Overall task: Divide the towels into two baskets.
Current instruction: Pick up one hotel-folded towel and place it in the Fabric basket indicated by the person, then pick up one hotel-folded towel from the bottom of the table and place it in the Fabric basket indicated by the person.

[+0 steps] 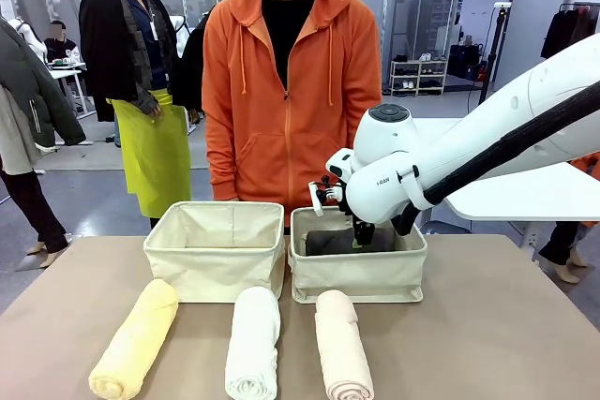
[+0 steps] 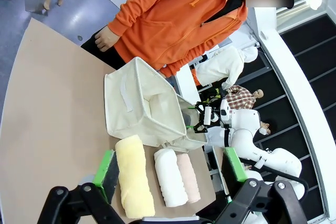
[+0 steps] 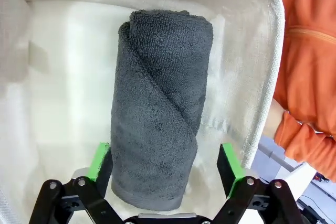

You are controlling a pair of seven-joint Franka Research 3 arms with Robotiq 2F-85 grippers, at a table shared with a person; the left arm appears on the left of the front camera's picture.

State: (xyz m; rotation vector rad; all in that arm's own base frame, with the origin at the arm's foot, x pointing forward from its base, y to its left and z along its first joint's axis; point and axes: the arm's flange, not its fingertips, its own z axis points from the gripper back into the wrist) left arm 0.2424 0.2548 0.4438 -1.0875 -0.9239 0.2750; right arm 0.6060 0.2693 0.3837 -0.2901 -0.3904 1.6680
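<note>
The dark grey towel [image 1: 336, 243] lies on its side inside the right-hand cream canvas basket [image 1: 361, 280], and the right gripper [image 1: 364, 234] reaches down into that basket from 1 o'clock. In the right wrist view the grey roll [image 3: 157, 103] runs from 6 to 12 o'clock along the basket floor. The right gripper [image 3: 165, 163] straddles its near end with its jaws spread wide: one green pad [image 3: 101, 160] sits just beside the roll at 9 o'clock, and the other stands clear of it at 3 o'clock. The matching left-hand basket [image 1: 216, 264] stands just beside the first, at its 9 o'clock, with no towel visible in it. At 6 o'clock of the baskets, three rolls lie side by side on the tan table [image 1: 506, 325]. The pale yellow towel [image 1: 136, 339] is at 9 o'clock of the white towel [image 1: 253, 342], and the pale pink-beige towel [image 1: 342, 348] is at its 3 o'clock. The left gripper [image 2: 170, 166] hangs high above the table with its jaws wide and nothing between them, looking out over those rolls toward the baskets. A person in an orange hoodie [image 1: 291, 81] stands at 12 o'clock, behind the baskets.
</note>
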